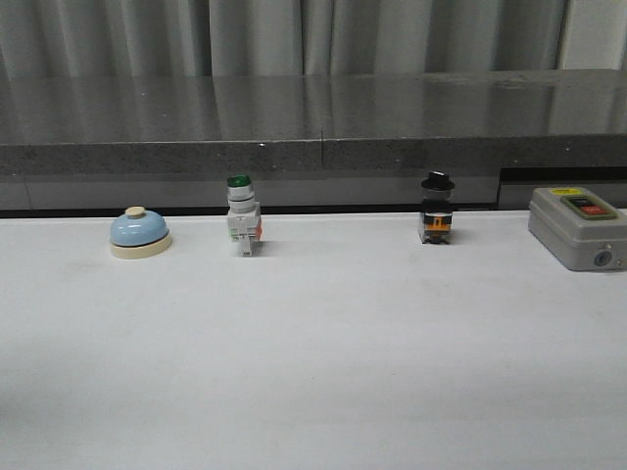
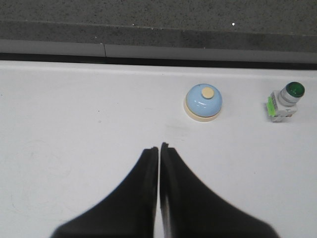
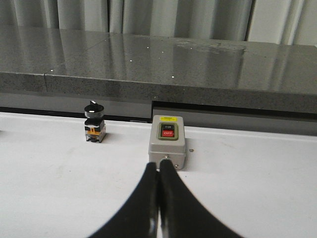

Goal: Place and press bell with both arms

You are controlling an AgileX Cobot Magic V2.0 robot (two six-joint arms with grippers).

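The light-blue dome bell (image 1: 138, 233) with a cream base and cream button stands at the far left of the white table. It also shows in the left wrist view (image 2: 203, 101), ahead of my left gripper (image 2: 159, 147) and off to one side, well apart from it. My left gripper is shut and empty. My right gripper (image 3: 159, 164) is shut and empty, its tips well short of a grey switch box (image 3: 169, 140). Neither arm shows in the front view.
A green-capped white push-button switch (image 1: 242, 215) stands right of the bell and also shows in the left wrist view (image 2: 286, 100). A black-capped switch (image 1: 437, 209) stands further right. The grey switch box (image 1: 578, 227) is at the far right. A dark stone ledge (image 1: 313, 137) runs behind the table.
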